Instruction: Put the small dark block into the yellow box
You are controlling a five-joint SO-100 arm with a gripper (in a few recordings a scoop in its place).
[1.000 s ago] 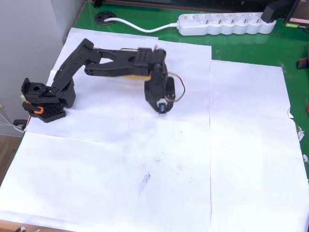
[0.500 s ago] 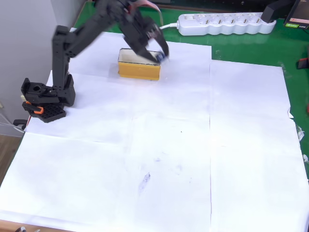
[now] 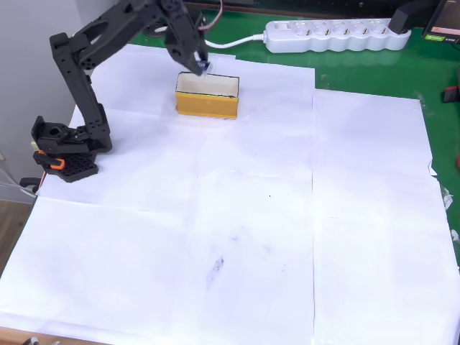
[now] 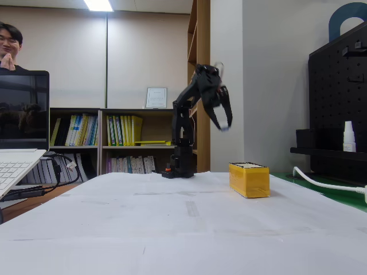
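Nothing readable anywhere, honestly. The framed sheet [image 4: 155, 97] on the bookshelf and the book spines [image 4: 94, 130] below it clearly have print on them, but it's way too small and blurry.

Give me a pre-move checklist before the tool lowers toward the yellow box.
1. Tool above the yellow box: roughly, over the middle of its far rim in the overhead view; not centred, not ok.
2. Tool clear of the box: raised well above it in the fixed view, ok.
3. Small dark block held: something pale shows at the tips; cannot tell.
4. Box upright, opening up: ok.
5. Box interior free: cream inside visible, ok.
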